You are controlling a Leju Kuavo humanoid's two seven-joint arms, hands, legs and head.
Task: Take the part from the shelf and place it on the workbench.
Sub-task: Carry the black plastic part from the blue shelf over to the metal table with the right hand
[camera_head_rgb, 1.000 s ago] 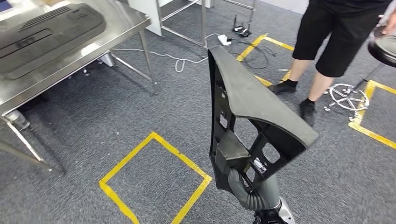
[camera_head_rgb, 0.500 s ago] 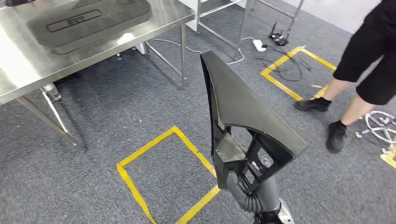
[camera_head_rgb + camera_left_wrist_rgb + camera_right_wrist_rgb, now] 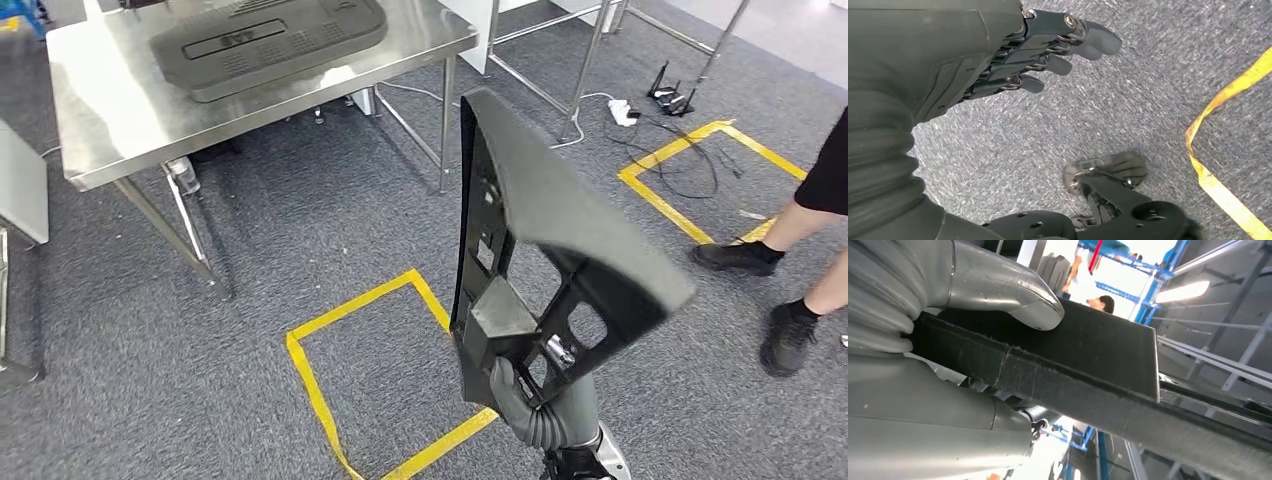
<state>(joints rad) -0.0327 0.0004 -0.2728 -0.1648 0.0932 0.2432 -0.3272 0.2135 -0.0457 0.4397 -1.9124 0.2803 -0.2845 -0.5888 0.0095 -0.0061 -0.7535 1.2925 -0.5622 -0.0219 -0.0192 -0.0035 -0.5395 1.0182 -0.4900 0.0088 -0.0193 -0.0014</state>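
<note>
Dark grey part (image 3: 545, 215) with a matte, faintly speckled face and black ribbed underside; a second dark grey panel (image 3: 268, 40) lies on the shiny silver workbench (image 3: 110, 120). Right hand (image 3: 938, 340) pale grey, glossy; left hand (image 3: 998, 55) dark grey with black fingers (image 3: 1053, 64). Carpet (image 3: 200, 330) mottled grey, marked with yellow tape squares (image 3: 305, 365). Person's shorts (image 3: 832, 170) and shoes (image 3: 738, 257) black.

An industrial workshop: steel workbench (image 3: 130, 110), yellow floor tape (image 3: 330, 320) on grey carpet, overhead rafters (image 3: 1228, 340).
</note>
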